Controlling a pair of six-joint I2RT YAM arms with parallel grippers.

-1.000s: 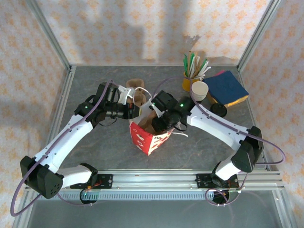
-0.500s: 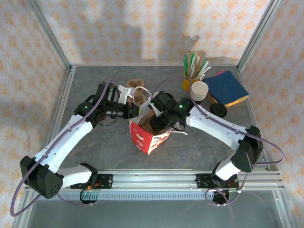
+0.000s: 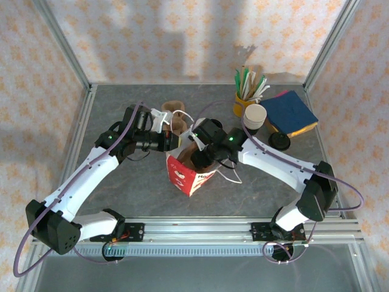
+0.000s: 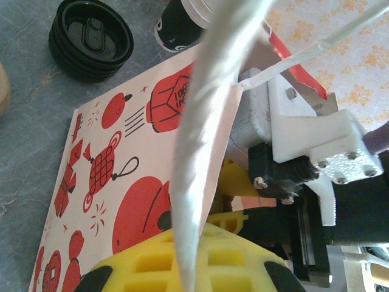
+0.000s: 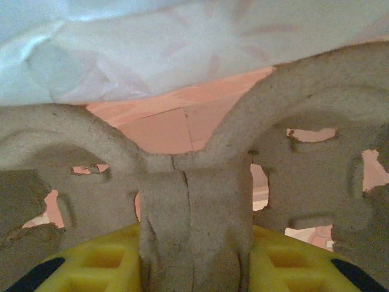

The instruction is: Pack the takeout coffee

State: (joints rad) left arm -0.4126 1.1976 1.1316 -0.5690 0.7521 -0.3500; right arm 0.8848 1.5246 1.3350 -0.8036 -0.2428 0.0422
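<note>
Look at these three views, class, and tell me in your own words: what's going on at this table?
The left gripper is shut on the top rim of a red-and-white paper bag, holding it up. The right gripper is partly open around a brown pulp cup carrier in the bag's open mouth. The paper cup stands far right, beside the black lids, not yet packed.
</note>
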